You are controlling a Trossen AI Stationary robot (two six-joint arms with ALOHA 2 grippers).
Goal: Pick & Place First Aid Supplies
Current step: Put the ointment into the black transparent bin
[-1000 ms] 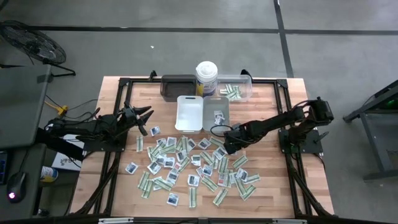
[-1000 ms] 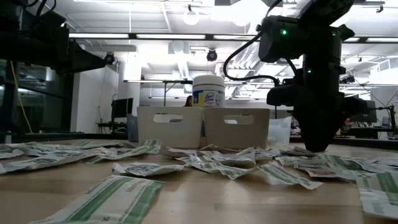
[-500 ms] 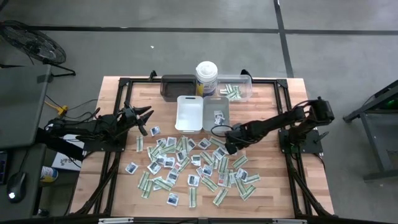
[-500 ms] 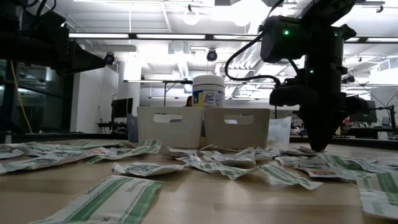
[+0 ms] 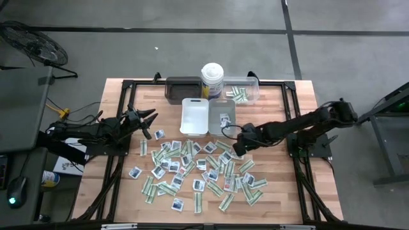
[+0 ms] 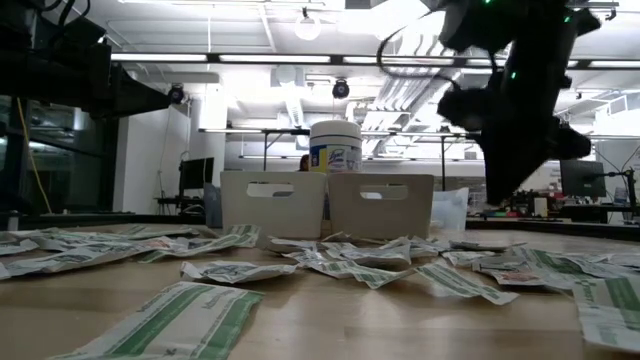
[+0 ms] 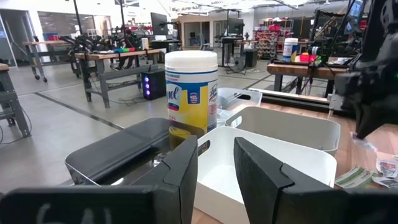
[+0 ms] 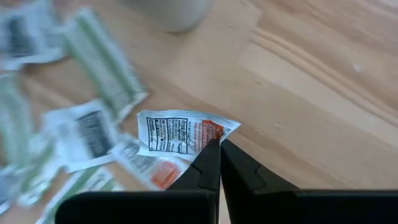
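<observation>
**Right gripper clamped on sachet, above the scatter**

A white sachet with orange-red print (image 8: pixel 186 134) is pinched by one corner between the closed fingertips of the right gripper (image 8: pixel 219 149). It appears lifted clear of the wooden table (image 5: pixel 268 108), though the wrist view is blurred. The remaining first aid packets (image 5: pixel 192 169) lie scattered beside and beyond the gripper. The white tray (image 5: pixel 195 116) and grey tray (image 5: pixel 222 115) sit near it. The left gripper (image 5: pixel 148 121) waits at the table's left side, fingers (image 7: pixel 186 168) slightly apart, empty.
</observation>
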